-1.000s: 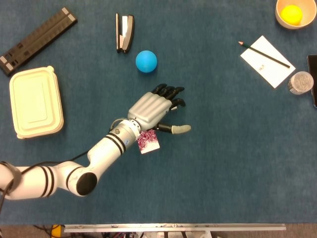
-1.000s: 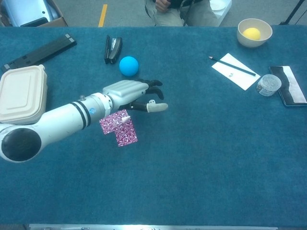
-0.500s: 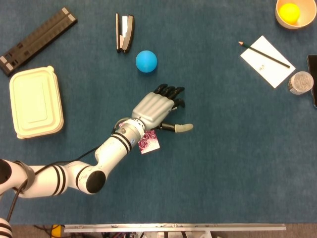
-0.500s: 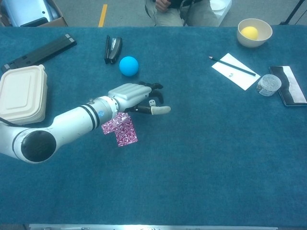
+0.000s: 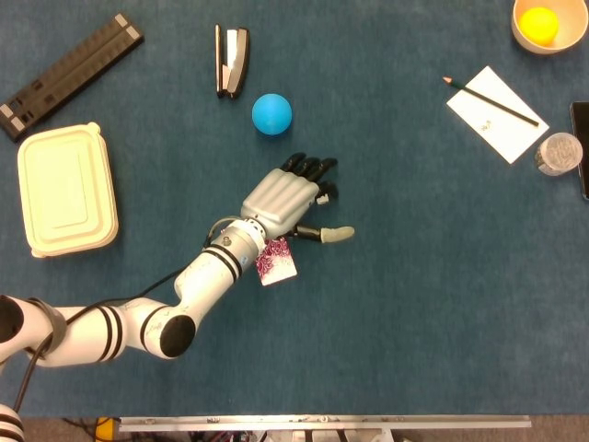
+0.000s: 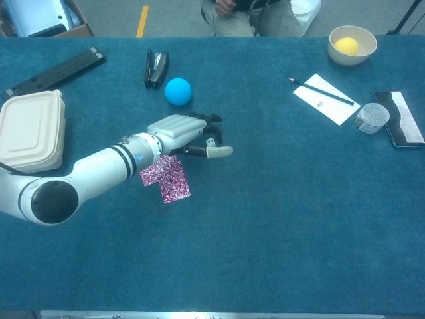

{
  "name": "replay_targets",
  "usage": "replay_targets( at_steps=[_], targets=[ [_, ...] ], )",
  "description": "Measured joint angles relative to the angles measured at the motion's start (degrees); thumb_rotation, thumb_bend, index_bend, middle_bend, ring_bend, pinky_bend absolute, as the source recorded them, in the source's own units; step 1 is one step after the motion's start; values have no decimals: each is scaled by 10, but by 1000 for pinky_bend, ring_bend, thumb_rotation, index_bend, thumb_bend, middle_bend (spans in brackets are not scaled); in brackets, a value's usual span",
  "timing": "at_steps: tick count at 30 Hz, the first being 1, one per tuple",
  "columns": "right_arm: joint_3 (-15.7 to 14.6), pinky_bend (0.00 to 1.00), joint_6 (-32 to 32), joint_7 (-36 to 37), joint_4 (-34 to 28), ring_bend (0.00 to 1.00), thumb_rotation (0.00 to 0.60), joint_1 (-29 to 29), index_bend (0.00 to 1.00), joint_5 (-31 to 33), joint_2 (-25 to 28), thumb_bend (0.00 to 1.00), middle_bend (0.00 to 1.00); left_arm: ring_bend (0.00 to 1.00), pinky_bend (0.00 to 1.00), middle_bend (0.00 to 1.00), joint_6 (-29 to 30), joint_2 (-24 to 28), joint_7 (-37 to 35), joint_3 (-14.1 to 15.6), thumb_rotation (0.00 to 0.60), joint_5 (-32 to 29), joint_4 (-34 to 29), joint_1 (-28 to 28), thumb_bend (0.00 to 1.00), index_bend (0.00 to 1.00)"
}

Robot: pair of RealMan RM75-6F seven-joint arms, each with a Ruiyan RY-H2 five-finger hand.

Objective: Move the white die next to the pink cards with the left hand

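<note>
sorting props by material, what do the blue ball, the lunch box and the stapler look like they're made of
Blue ball: looks like matte foam or rubber, evenly coloured with no sharp glint. Lunch box: cream plastic, or possibly moulded fibre, with a stepped lid and rounded corners; dull finish. Stapler: black body with a shiny strip, likely metal, bright along its length.

blue-carpeted table [image 5: 423, 304] carries pink cards [image 6: 166, 179], blue ball [image 5: 271, 113], stapler [image 5: 231, 60], lidded container [image 5: 66, 189], notepad [image 5: 497, 113].
</note>
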Motion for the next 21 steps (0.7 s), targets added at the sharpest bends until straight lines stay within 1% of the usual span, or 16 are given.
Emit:
replay_targets(
  at_steps=[6, 13, 21],
  targets=[
    [-1, 63, -2, 2, 1, 57, 600, 0, 254, -1, -2, 288, 211, 0, 0, 0, 6, 14, 5, 6, 0, 4, -13, 3, 25, 302],
    [-2, 63, 2, 3, -1, 57, 600, -1, 254, -6, -1, 288, 211, 0, 0, 0, 15, 31, 13, 16, 0, 1, -28, 12, 25, 305],
    [-4, 63, 4, 1, -4, 57, 600, -2, 253, -9, 0, 288, 211, 0, 0, 0, 25, 53, 19, 17, 0, 0, -42, 17, 25, 305]
  ],
)
